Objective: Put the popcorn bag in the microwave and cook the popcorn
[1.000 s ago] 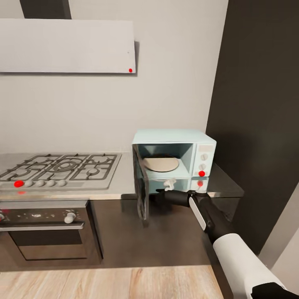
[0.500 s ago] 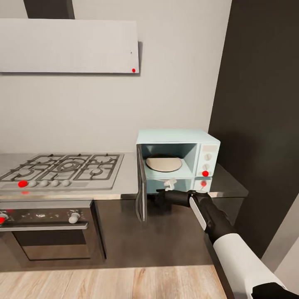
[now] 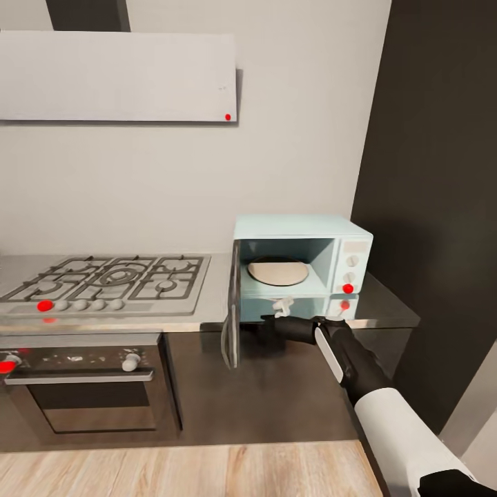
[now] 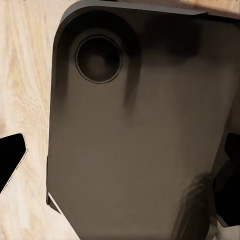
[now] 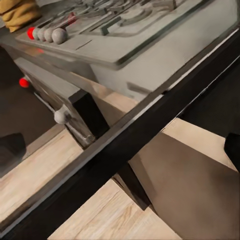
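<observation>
- the microwave [image 3: 304, 255] stands at the right end of the surface [image 3: 214, 293], and its door [image 3: 231, 314] is swung out to the left, edge-on to the room. the cavity is open and the pale turntable plate [image 3: 277, 271] inside is bare, so i'd judge the box is being readied to take the bag.
- the right arm reaches forward, with the right gripper [image 3: 275, 319] just below the microwave's front and close to the free edge of the door. it looks placed there for working the door.
- from where i stand the right gripper's fingers are dark against the dark cabinet front. i cannot tell how far apart they are, or whether they touch the door; nothing shows between them.
- the popcorn bag [image 5: 19, 12] is glimpsed as a golden-brown crumpled shape in the right wrist view, past the knob end of the gas hob [image 3: 107, 276]. that puts it well apart from the microwave, so fetching it is a step not yet done.
- the left wrist view looks down on a dark rounded panel [image 4: 135, 130] over wood floor. the left gripper's opening cannot be told.
</observation>
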